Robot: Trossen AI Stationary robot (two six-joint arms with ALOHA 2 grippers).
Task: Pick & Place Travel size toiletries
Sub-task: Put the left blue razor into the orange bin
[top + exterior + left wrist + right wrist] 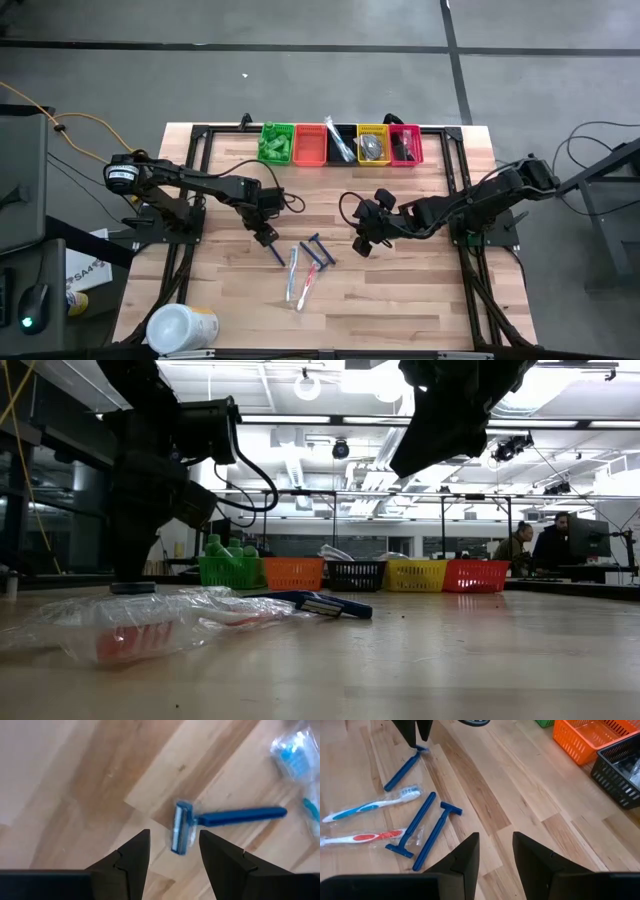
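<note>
A blue razor (225, 816) lies flat on the wooden table, and its head (181, 827) sits between the open fingers of my left gripper (172, 835), which points steeply down just above it (265, 237). Two more blue razors (417, 822) (437, 835) lie side by side toward the table's middle. Next to them lie two wrapped toothbrushes, one with blue (375, 805) and one with red (365, 837). My right gripper (495, 837) hangs above the table right of these items (360, 245). It is open by a narrow gap, with nothing between its fingers.
A row of bins stands at the far edge: green (276, 143), orange (311, 144), black (342, 143), yellow (373, 144), red (405, 143). A large white tub (180, 327) sits at the near left corner. Bare wood lies between the items and the bins.
</note>
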